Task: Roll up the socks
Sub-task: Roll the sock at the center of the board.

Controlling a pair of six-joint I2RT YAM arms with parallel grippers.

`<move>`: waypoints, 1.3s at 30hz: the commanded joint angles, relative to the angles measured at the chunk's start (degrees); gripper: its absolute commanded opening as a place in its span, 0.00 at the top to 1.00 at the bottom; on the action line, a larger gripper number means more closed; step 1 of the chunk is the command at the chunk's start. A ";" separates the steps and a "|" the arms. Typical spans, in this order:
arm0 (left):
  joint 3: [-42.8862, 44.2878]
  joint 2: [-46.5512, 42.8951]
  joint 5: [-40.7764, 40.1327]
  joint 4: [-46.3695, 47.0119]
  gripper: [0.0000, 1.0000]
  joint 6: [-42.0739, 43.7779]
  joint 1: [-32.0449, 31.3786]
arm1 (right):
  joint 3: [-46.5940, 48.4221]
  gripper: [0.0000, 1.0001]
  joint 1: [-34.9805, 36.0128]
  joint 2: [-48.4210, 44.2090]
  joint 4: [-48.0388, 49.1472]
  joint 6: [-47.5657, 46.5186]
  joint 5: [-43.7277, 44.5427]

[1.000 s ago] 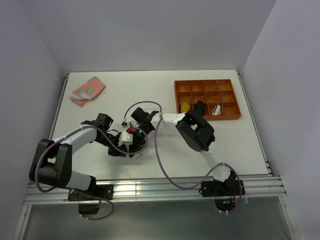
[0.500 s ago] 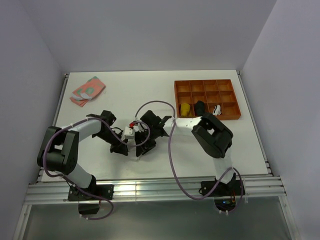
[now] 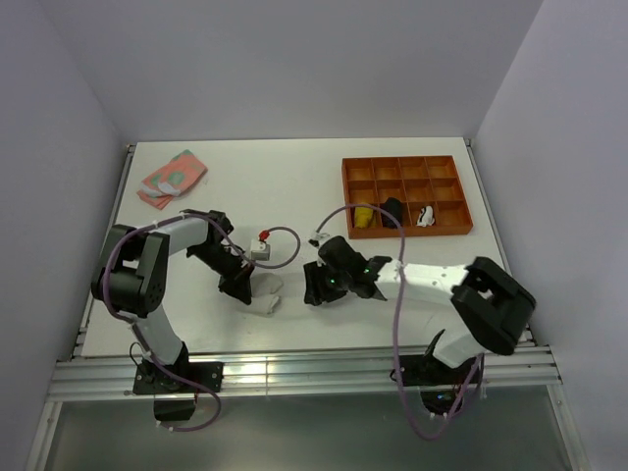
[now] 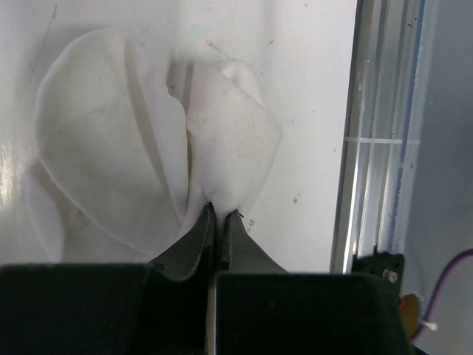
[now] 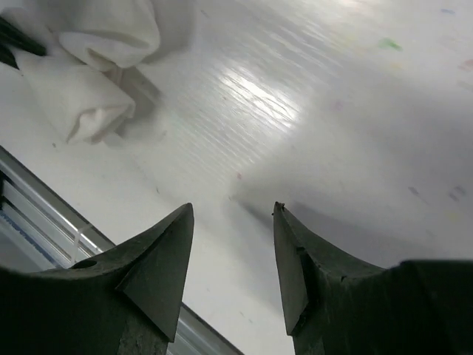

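A plain white sock (image 3: 267, 296) lies loosely bunched on the table near the front edge. My left gripper (image 3: 243, 285) is shut on an edge of it. In the left wrist view the closed fingertips (image 4: 209, 222) pinch a fold of the sock (image 4: 225, 140), and more white fabric bulges to the left. My right gripper (image 3: 312, 287) is open and empty, just right of the sock and apart from it. In the right wrist view its gripper (image 5: 233, 214) hovers over bare table, with the sock (image 5: 85, 103) at the top left. No striped sock is in view.
An orange compartment tray (image 3: 449, 194) at the back right holds a yellow item (image 3: 364, 212), a black item and a small white item. A pink and green cloth (image 3: 172, 178) lies at the back left. The metal front rail (image 4: 377, 148) runs close to the sock.
My right gripper has drawn back to the right, away from the sock, and now stands open and empty. My left gripper has closed on the sock, which now lies uncovered.
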 commanded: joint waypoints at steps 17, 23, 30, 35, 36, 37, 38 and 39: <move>12.85 14.31 -3.73 -12.09 1.00 -13.75 -1.21 | 15.96 0.43 25.89 7.15 2.57 -18.41 37.50; 13.81 16.43 -4.52 -13.58 1.00 -13.49 -1.30 | 16.59 0.39 25.81 10.96 7.04 -25.01 34.78; 15.75 20.03 -4.26 -16.75 1.00 -11.47 -1.30 | 17.11 0.38 26.42 11.84 7.15 -28.09 31.61; 16.80 22.66 -3.21 -19.90 1.00 -9.10 -1.21 | 16.59 0.38 27.65 12.01 7.15 -28.53 29.77; 17.07 22.84 -3.12 -20.17 1.00 -8.83 -1.21 | 16.41 0.38 27.83 11.93 7.41 -28.53 29.68; 17.24 23.02 -3.03 -20.26 1.00 -8.66 -1.21 | 16.32 0.38 28.18 11.93 7.50 -28.53 29.42; 17.33 23.20 -2.94 -20.35 1.00 -8.57 -1.30 | 16.50 0.38 28.27 12.19 7.41 -28.53 29.24; 17.68 23.37 -2.94 -20.87 1.00 -8.31 -1.21 | 16.93 0.38 28.36 12.45 7.32 -28.53 29.24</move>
